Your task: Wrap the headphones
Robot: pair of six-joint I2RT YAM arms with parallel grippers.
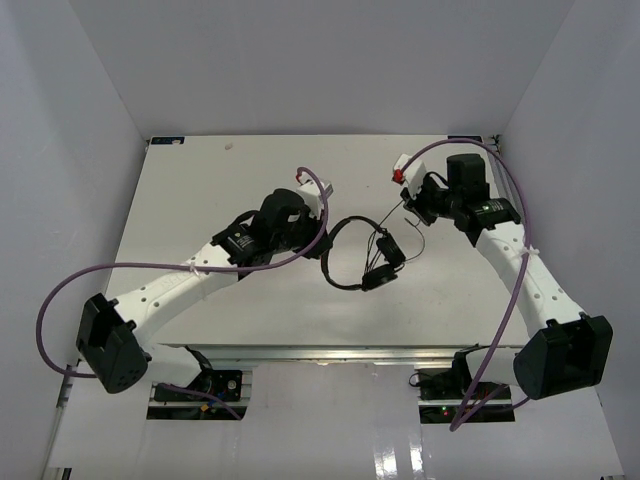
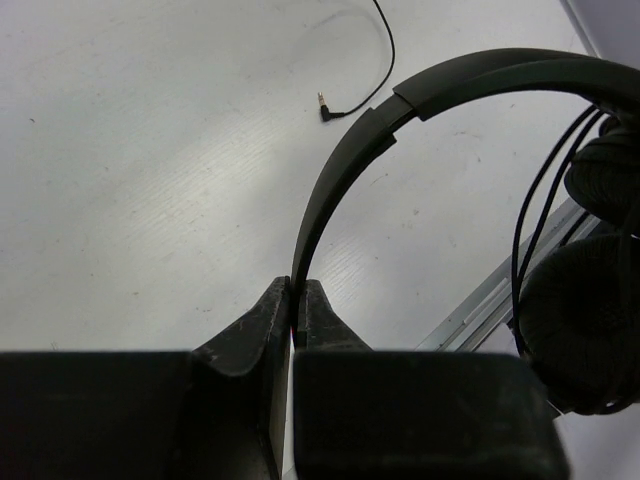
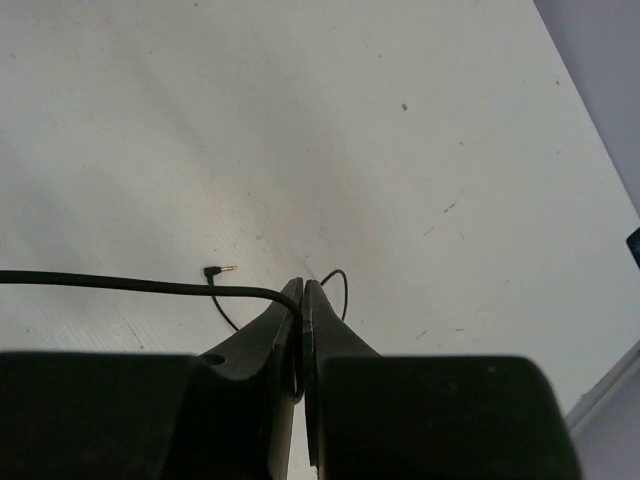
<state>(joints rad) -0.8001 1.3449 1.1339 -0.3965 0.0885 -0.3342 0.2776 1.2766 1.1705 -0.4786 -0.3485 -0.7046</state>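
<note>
Steadying the headphones (image 1: 380, 277) at the middle of the worktop (image 1: 250, 170), my left tool (image 2: 293, 292) is pinched shut on the headband (image 2: 340, 175); my right tool (image 3: 302, 287) is closed on the cord (image 3: 120, 284). I'd keep that cord taut, looping it snugly round the earcups (image 2: 585, 320).

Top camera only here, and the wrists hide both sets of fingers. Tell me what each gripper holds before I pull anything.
Observer: In the left wrist view, the left gripper is shut on the headband, with the thin edge pinched at the fingertips.
Operator: Now the right one.
Observer: The right gripper is shut on the cord, which stretches away almost straight.
Operator: Report the plug.
Observer: The plug hangs in the air, gripped by nothing.
</note>
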